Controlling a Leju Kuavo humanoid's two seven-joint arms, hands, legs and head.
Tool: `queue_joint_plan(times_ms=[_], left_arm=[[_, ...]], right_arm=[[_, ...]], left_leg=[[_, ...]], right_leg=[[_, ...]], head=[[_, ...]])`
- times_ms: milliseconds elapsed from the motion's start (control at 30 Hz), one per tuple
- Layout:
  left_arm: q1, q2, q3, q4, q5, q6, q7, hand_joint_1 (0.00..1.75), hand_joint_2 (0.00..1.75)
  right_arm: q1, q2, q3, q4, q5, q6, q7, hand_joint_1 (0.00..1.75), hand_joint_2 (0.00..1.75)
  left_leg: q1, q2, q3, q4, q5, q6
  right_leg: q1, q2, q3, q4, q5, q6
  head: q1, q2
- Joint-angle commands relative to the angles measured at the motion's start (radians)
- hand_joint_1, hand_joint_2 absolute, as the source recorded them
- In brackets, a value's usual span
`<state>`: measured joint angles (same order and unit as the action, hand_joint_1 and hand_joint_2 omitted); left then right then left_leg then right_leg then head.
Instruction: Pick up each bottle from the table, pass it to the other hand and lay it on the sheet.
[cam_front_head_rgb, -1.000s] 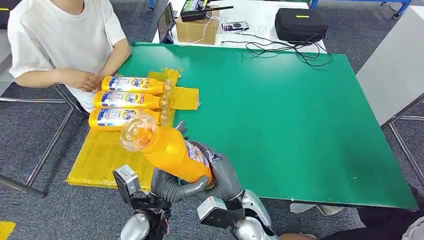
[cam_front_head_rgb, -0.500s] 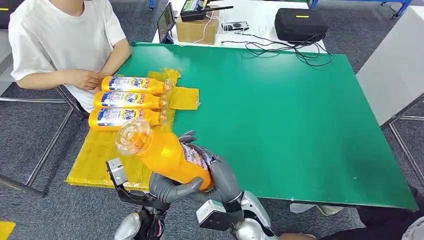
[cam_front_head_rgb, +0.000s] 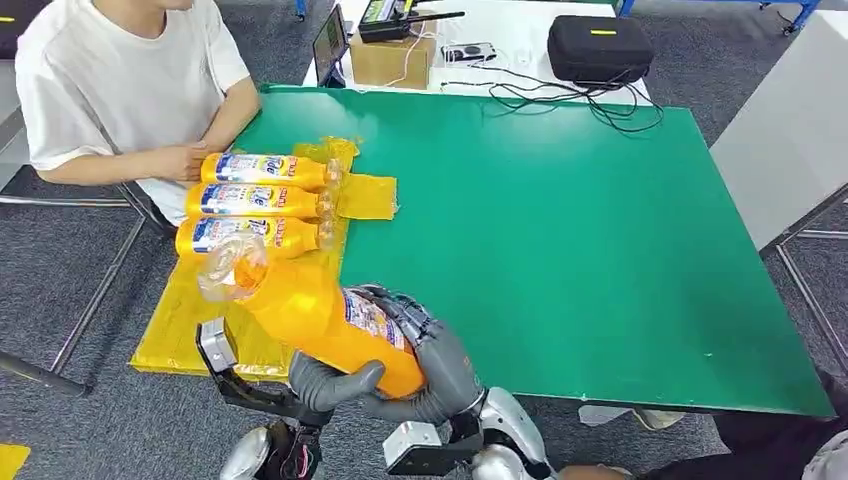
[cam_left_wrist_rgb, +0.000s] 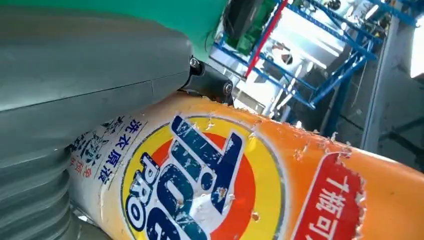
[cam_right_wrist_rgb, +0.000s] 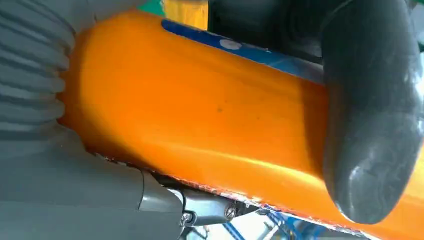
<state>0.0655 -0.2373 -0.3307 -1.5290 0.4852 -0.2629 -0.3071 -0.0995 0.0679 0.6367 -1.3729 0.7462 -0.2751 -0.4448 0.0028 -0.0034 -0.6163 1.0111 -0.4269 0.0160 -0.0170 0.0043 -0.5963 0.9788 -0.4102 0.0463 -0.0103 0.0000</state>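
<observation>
While both grip it at the near edge of the green tabletop (cam_front_head_rgb: 560, 230), the left robot hand (cam_front_head_rgb: 330, 385) and right robot hand (cam_front_head_rgb: 435, 365) wrap the orange plastic detergent bottle (cam_front_head_rgb: 320, 315), tilted over the yellow plastic sheet (cam_front_head_rgb: 200, 320) where three matching bottles (cam_front_head_rgb: 255, 200) lie.

Four orange bottles (cam_front_head_rgb: 320, 320), one yellow sheet (cam_front_head_rgb: 200, 320), one person (cam_front_head_rgb: 120, 80).

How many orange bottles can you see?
4. Three lie side by side on the yellow sheet: one, one, one. The fourth bottle is held by both hands, left hand and right hand.
</observation>
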Motion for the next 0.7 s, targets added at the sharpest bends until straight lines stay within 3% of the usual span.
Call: queue_joint_plan(times_ms=[33,67,133,233,267,700], left_arm=[[-0.08,-0.019,0.027,-0.016,-0.078,0.04,-0.038,1.75,1.75],[-0.092,-0.016,0.034,-0.01,-0.142,0.095,-0.041,1.75,1.75],[-0.154,-0.011,0.057,0.05,-0.416,0.361,-0.072,1.75,1.75],[-0.247,-0.007,0.121,0.155,-0.475,0.436,-0.078,1.75,1.75],[-0.28,0.007,0.138,0.191,-0.593,0.526,-0.107,1.75,1.75],[-0.458,0.101,0.228,0.51,-1.116,0.714,-0.042,1.75,1.75]], right_arm=[[0.044,-0.011,-0.002,0.059,0.066,-0.09,0.033,0.0,0.0],[0.048,-0.008,0.001,0.042,0.093,-0.127,0.032,0.0,0.0],[0.046,-0.001,0.021,0.008,0.123,-0.198,0.035,0.0,0.0],[0.012,0.005,0.06,0.005,0.115,-0.211,0.036,0.0,0.0],[-0.005,0.008,0.071,0.018,0.093,-0.196,0.035,0.0,0.0],[-0.056,0.022,0.072,0.077,0.04,-0.178,0.002,0.0,0.0]], left_leg=[[0.001,-0.005,0.003,0.0,0.0,-0.001],[0.001,-0.005,0.002,0.0,0.0,-0.001],[0.001,-0.003,0.001,0.0,0.0,-0.001],[0.001,-0.005,0.003,0.0,0.0,-0.001],[0.001,-0.003,0.002,0.0,0.001,-0.001],[0.001,-0.001,0.006,-0.002,0.001,-0.002]], right_leg=[[0.002,-0.006,0.005,-0.001,-0.002,-0.002],[0.001,-0.005,0.003,-0.001,-0.001,-0.001],[0.001,-0.004,0.003,-0.001,-0.001,-0.001],[0.002,-0.006,0.005,0.0,-0.002,-0.002],[0.001,-0.004,0.004,0.0,-0.001,-0.002],[0.001,-0.002,0.007,-0.001,0.0,-0.002]], head=[[0.0,0.0],[0.0,0.0],[0.0,0.0],[0.001,0.0],[0.001,0.0],[0.001,0.0]])
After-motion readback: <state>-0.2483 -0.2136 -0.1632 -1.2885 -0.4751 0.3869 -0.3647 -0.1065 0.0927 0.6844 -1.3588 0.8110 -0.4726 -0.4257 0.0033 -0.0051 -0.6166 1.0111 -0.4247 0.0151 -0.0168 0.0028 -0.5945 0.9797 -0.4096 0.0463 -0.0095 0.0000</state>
